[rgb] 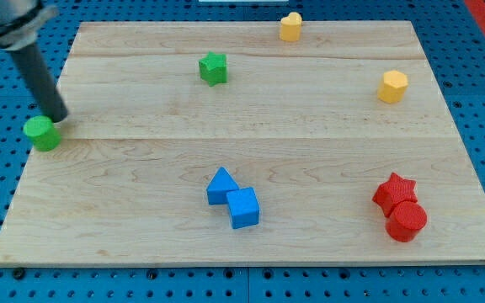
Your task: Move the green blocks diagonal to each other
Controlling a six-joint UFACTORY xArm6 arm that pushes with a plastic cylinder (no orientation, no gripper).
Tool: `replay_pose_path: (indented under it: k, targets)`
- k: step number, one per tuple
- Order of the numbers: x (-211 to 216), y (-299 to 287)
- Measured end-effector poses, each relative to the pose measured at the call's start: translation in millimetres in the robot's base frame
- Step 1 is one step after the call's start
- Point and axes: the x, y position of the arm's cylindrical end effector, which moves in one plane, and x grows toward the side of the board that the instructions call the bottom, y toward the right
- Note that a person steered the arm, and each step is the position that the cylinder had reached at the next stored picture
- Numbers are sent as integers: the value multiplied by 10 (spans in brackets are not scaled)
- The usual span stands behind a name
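Observation:
A green round block [41, 133] sits at the wooden board's [141, 185] left edge. A green star block [213, 68] lies up and to the right of it, near the view's top centre. My tip [58, 117] is at the lower end of the dark rod, touching or just off the upper right side of the green round block. The rod slants up toward the view's top left corner.
A yellow heart-like block [290, 27] sits at the top edge. A yellow hexagonal block [392, 87] is at the right. Two blue blocks [233, 199] touch near the bottom centre. A red star [394, 191] and a red cylinder [407, 221] touch at the bottom right.

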Motion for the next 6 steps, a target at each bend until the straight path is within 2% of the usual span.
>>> replay_pose_path:
  k: [1,2,3,4,5,6]
  targets:
    - [292,-8]
    - [90,-71]
    - [394,-238]
    - [751,247]
    - [1005,304]
    - [989,429]
